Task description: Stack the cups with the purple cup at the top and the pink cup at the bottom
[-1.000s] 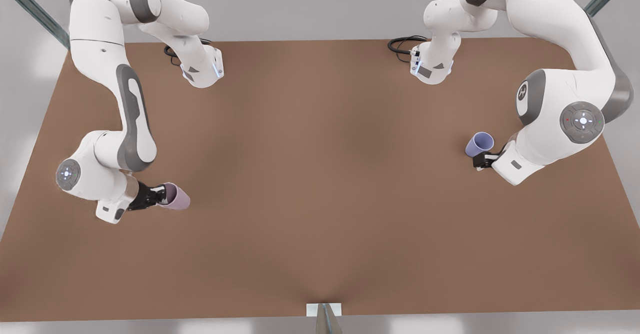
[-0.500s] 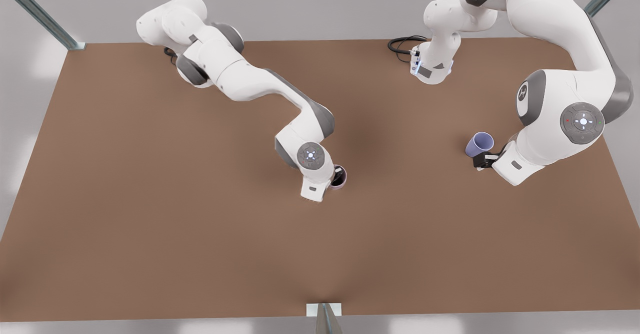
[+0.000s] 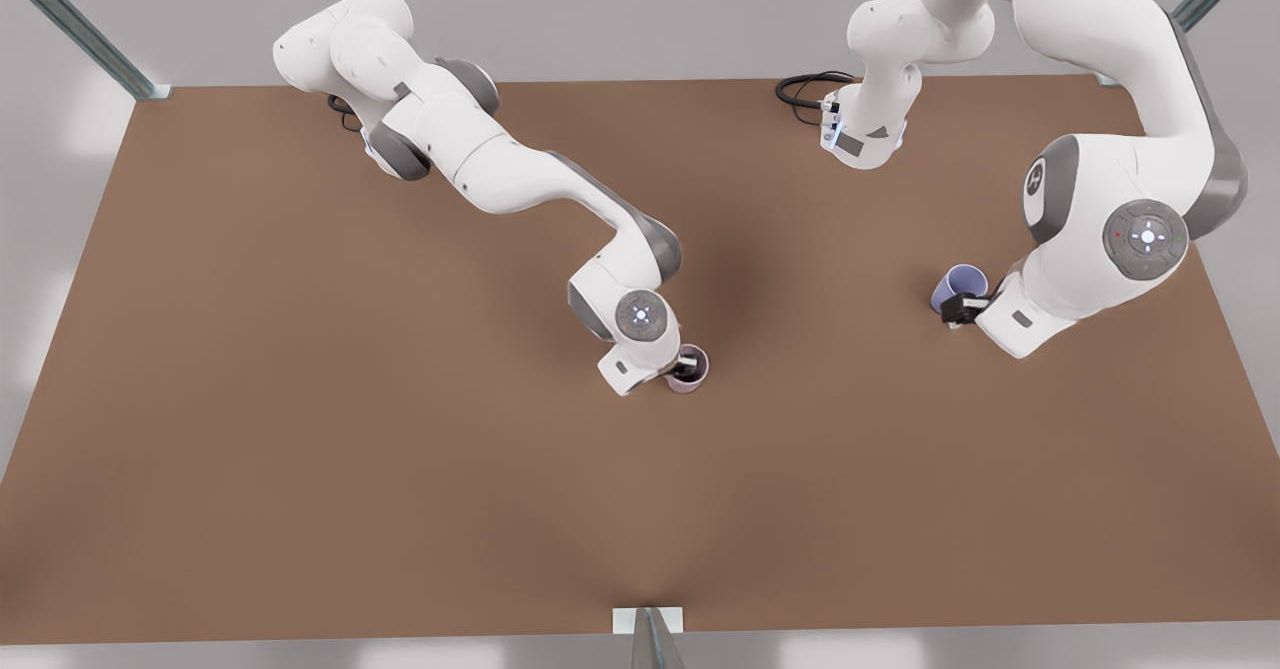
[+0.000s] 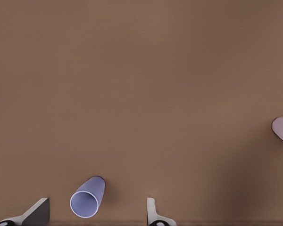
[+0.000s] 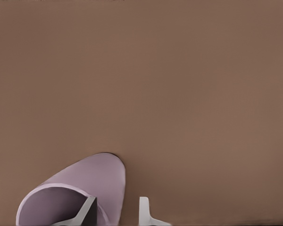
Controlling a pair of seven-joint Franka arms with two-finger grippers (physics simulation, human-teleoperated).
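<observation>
Carrying the pink cup (image 3: 688,369) in from the table's (image 3: 300,449) edge on the front view's left, the right gripper (image 3: 682,365) ended up near table centre, one finger (image 5: 85,212) inside the rim and one (image 5: 144,209) outside, no longer clamped on the wall. Compared with half a second earlier it only nudged a bit further, so I'd guess it had just set the base cup down. The left gripper (image 3: 962,309) hung wide open above the purple cup (image 3: 960,287), well right of centre, and barely shifted.

Brown table (image 3: 350,469): pink cup (image 3: 690,373) near its middle, purple cup (image 3: 958,287) toward the front view's right, black cables (image 3: 805,89) along the far edge
</observation>
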